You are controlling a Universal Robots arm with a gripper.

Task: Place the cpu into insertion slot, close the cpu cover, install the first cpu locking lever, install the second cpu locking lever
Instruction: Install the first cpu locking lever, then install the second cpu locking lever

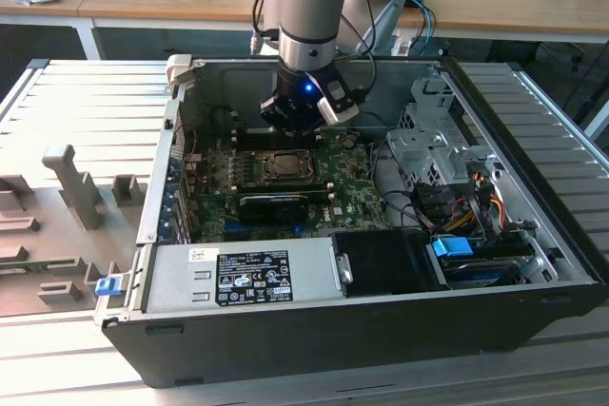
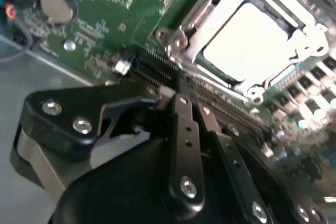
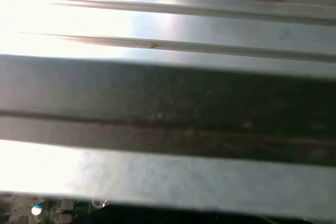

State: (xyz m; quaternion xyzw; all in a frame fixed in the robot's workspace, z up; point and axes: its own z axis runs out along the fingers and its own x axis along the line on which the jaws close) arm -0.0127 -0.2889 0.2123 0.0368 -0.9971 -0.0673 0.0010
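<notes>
The cpu [image 2: 251, 40] shows its silver-grey face inside the insertion slot [image 1: 283, 166] on the green board. The cpu cover [image 2: 195, 27], a silvery frame, lies flat around the chip's face. In the exterior view my gripper [image 1: 295, 125] hangs just behind the slot, low inside the open case. In the second wrist view the gripper [image 2: 184, 86] has its black fingers [image 2: 185, 124] pressed together with nothing between them. Their tips sit just off the cover's near edge, over a long black slot. I cannot make out the locking levers.
The board [image 1: 338, 173] lies in an open computer case [image 1: 533, 225] on a ribbed grey table. A power supply [image 1: 243, 275], a drive cage [image 1: 428, 145] and coloured cables [image 1: 466, 206] crowd the case. A long black card [image 1: 274, 203] sits in front of the slot. A coin cell [image 2: 56, 7] is on the board.
</notes>
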